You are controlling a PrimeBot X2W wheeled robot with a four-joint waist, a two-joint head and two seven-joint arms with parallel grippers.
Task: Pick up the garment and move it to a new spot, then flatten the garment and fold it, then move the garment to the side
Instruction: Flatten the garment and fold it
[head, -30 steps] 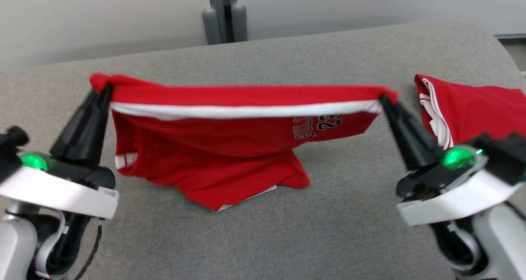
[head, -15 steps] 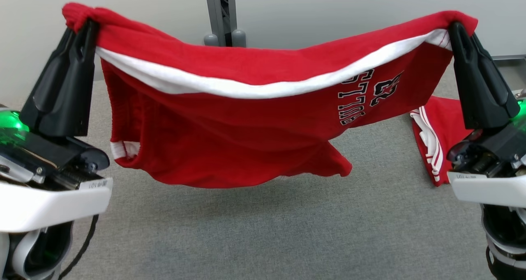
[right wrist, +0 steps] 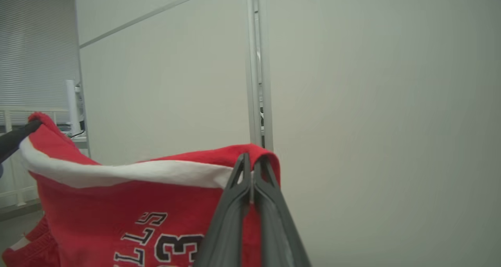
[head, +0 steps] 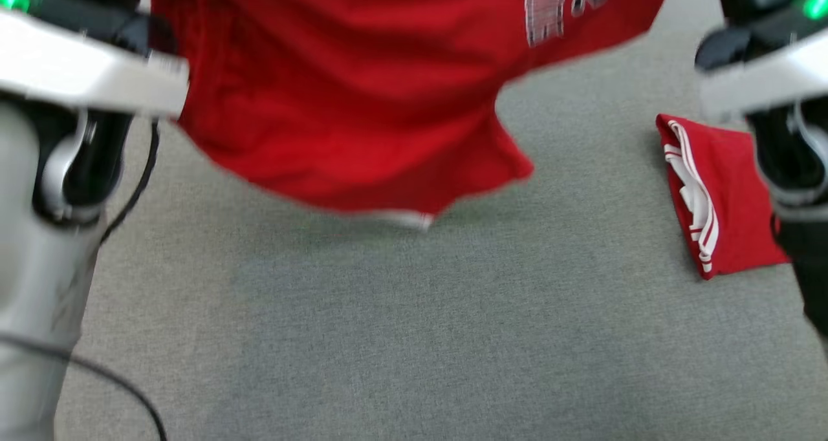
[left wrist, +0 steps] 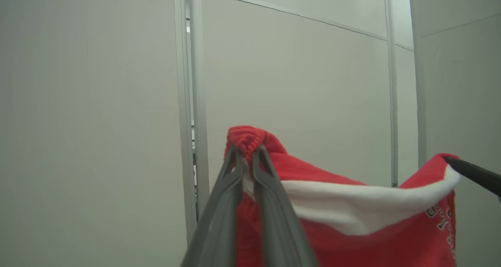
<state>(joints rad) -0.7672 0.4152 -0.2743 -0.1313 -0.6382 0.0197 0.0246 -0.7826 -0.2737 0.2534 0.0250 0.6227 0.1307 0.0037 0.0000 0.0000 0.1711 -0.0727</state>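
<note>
Lifted higher than before, red garment (head: 349, 105) hangs above grey table (head: 388, 337).
Left gripper (left wrist: 246, 152) and right gripper (right wrist: 252, 160) each pinch a top corner tight.

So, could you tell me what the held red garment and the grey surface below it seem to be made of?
The red garment looks like a soft, matte knit fabric: ribbing shows where the left gripper pinches it, and it sags and drapes. The grey surface looks like a matte woven or felted textile, going by its fine flecked grain; which of the two, I cannot tell.
</note>
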